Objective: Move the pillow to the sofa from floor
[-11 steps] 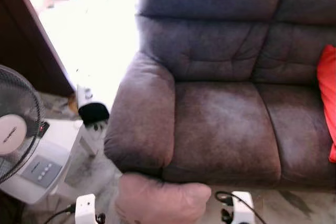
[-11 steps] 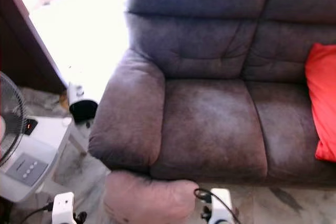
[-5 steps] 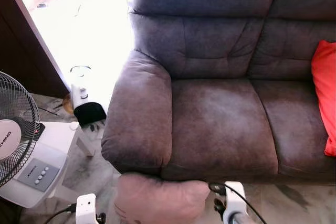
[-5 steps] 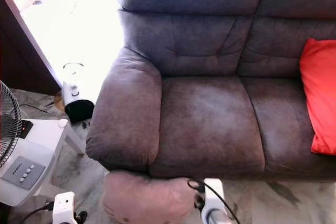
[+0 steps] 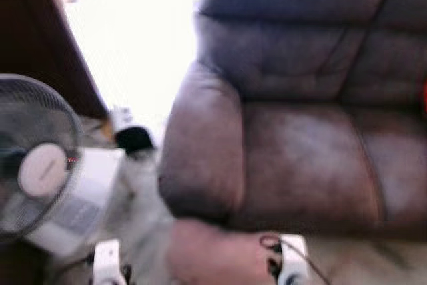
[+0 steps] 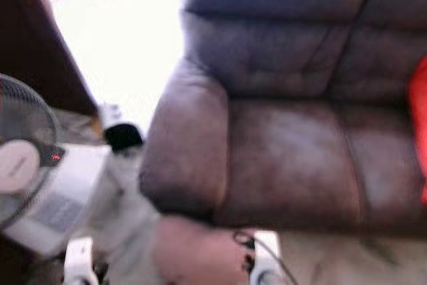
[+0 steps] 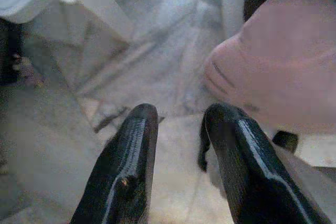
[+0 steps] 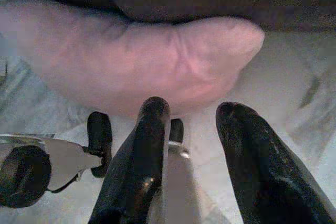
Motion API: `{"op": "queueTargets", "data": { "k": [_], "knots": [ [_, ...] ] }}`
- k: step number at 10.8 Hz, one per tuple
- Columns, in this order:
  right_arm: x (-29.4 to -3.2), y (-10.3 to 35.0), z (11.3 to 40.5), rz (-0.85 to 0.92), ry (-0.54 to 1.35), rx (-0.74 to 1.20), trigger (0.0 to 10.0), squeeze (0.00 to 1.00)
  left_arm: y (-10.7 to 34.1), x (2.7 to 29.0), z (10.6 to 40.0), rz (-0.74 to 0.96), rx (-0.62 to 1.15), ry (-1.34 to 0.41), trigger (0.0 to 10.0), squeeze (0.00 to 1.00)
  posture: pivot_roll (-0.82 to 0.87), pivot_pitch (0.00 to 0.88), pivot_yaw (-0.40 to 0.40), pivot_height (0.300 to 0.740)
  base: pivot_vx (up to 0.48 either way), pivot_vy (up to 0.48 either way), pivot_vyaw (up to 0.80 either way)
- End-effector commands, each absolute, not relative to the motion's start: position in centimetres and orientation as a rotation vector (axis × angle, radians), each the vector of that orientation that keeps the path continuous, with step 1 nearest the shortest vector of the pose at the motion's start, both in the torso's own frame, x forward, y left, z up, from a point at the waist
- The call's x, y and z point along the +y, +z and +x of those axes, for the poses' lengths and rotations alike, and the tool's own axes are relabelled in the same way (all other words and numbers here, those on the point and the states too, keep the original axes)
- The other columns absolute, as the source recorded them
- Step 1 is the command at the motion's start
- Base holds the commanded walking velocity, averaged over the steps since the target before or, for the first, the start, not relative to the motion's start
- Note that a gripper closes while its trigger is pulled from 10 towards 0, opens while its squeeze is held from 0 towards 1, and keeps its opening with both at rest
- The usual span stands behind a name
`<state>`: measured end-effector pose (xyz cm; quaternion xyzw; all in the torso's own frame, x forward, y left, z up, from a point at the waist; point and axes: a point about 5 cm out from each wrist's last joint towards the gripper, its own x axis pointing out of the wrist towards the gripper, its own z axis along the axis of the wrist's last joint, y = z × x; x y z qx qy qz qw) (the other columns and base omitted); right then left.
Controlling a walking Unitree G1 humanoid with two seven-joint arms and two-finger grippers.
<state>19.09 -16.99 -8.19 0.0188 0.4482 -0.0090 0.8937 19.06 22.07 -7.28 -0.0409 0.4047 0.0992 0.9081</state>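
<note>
A pink pillow lies on the marble floor against the front of the brown sofa, below its left armrest. My left gripper is open just above the floor, and the pillow sits off to one side of its fingers. My right gripper is open too, with its fingertips close to the pillow and nothing between them. Both white wrists show at the bottom of the blurred eye views, the left wrist and the right wrist on either side of the pillow.
A standing fan on a white base is at the left. A small black-and-white appliance stands beside the armrest. A red cushion lies at the sofa's right edge. Dark wooden furniture lines the far left.
The whole picture has shifted right and blurred, so the camera has moved. The pillow stays on the floor between my two wrists.
</note>
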Motion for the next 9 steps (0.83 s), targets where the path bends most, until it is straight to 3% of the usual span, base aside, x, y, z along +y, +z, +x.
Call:
{"op": "queueTargets", "data": {
  "k": [1, 7, 9],
  "knots": [
    [-17.62, -8.65, 17.98, 0.043, -0.037, 0.951, 10.0, 0.0, -7.75, 21.89, 18.25, -0.08, 0.869, 0.196, 10.0, 0.0, 0.1, 0.139, -0.026, 0.74, 0.0, 0.0, 0.0],
    [-18.3, -8.83, 17.46, 0.033, -0.038, 0.972, 10.0, 0.0, -7.83, 21.7, 18.18, -0.037, 0.881, 0.161, 10.0, 0.0, 0.1, 0.139, -0.026, 0.74, 0.0, 0.0, 0.0],
    [-18.07, -8.75, 17.76, 0.028, -0.035, 0.976, 10.0, 0.0, -7.87, 21.81, 18.06, -0.022, 0.887, 0.156, 10.0, 0.0, 0.1, 0.138, -0.026, 0.74, 0.0, -0.326, 0.0]
  ]
}}
